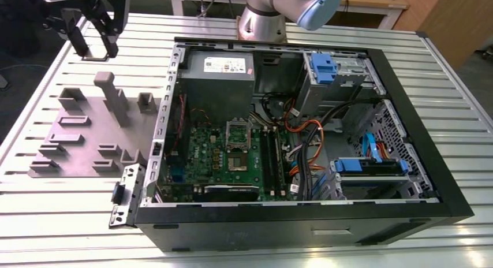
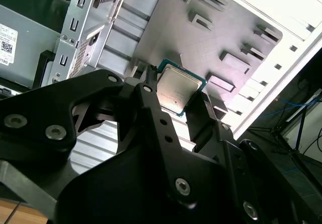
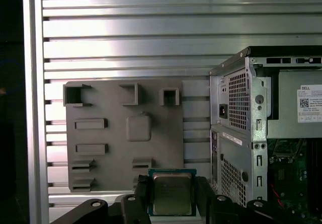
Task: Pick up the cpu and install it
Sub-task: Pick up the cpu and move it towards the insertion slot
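A slatted metal table (image 1: pixel 451 66) spans the exterior view, and most of its centre and right is taken up by an open black computer case (image 1: pixel 292 224) lying on its side. To the case's left in the exterior view lies a grey-purple moulded plate (image 1: pixel 85 135) with upright blocks. Inside the case, left of centre, sits a green circuit board (image 1: pixel 223 158), with what looks like a metal-framed socket (image 1: pixel 237 132) near its middle. My gripper (image 1: pixel 94 48) hangs in the upper left of the exterior view, above the table beyond the plate's far end and well apart from the case. It is clenched on the cpu (image 3: pixel 172 193), a small square chip with a silver-grey top. In both wrist views my black fingers (image 2: pixel 151 100) press on two opposite edges, leaving the metal top bare and facing the cameras. I judge the step in hand to be carrying the chip toward the board. To do it well, I should squeeze evenly on the edges alone and hold the chip flat. I should also travel high enough to clear the case's near wall and the orange cables (image 1: pixel 304 135) beside the board.
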Motion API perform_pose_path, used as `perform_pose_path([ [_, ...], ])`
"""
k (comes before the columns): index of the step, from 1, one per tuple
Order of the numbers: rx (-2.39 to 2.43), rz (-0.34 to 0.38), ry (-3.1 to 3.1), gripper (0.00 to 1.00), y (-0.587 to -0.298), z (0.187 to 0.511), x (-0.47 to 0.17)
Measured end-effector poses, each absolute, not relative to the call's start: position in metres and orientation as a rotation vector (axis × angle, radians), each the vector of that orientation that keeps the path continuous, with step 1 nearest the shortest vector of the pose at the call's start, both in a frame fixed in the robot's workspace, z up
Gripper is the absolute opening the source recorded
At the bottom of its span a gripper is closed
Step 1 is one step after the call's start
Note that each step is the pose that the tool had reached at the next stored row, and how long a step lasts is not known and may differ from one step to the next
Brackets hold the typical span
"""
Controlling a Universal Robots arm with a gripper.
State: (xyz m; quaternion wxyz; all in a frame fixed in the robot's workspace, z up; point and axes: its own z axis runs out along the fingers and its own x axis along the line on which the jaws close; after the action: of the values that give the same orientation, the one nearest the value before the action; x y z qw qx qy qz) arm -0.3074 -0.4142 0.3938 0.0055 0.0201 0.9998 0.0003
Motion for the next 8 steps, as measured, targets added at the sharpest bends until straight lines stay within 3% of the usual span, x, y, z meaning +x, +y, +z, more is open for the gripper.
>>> perform_pose_path([
  [8,0.063,0.001,3.13,0.47,-0.4142,0.3938,-0.3058],
])
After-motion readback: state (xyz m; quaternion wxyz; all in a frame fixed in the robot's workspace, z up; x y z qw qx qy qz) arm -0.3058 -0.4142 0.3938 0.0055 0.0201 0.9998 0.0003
